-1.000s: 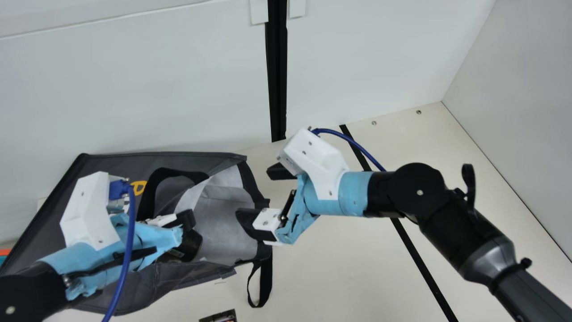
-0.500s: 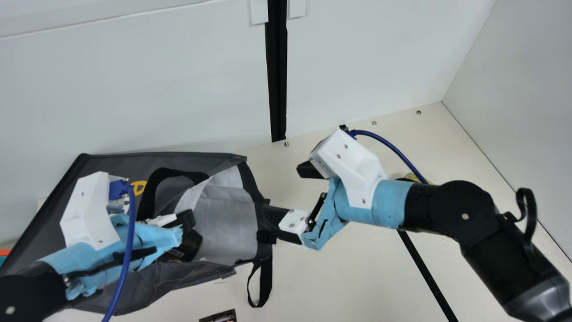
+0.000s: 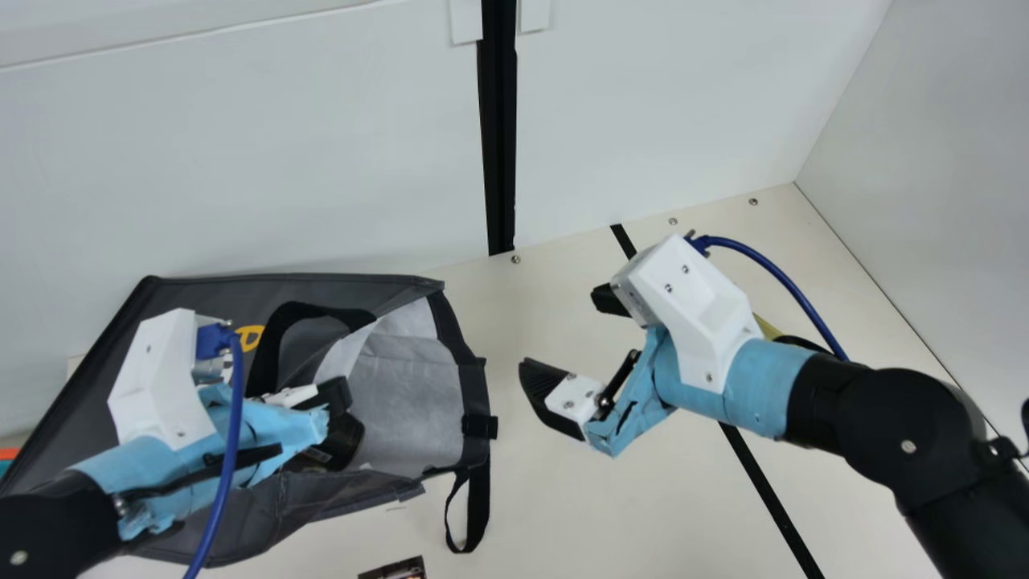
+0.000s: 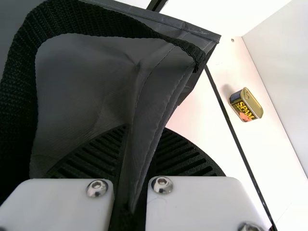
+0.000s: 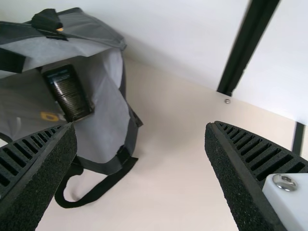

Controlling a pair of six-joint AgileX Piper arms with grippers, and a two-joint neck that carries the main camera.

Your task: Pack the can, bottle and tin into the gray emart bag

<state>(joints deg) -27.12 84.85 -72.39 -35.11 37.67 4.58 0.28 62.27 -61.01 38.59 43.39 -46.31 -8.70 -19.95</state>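
Observation:
My left gripper (image 3: 328, 400) is at the gray bag (image 3: 201, 301), which lies on its side with its mouth facing right. In the left wrist view my left gripper (image 4: 137, 166) is shut on a fold of the bag's fabric (image 4: 154, 103). A dark container (image 5: 68, 94) lies inside the bag in the right wrist view; whether it is the bottle or the can, I cannot tell. My right gripper (image 3: 567, 350) stands open right of the mouth, and its fingers have nothing between them in the right wrist view (image 5: 142, 144). The tin (image 4: 245, 104) stands apart, partly behind my right arm in the main view.
A dark printed object (image 3: 394, 568) shows at the main view's bottom edge. One black strap loop (image 3: 469, 511) hangs from the bag's mouth onto the table. Walls stand at the back and right. Bare table (image 3: 547, 498) lies between the bag and the black line.
My right gripper has moved right, away from the bag's mouth, and stays open. My left gripper and the bag look the same as before.

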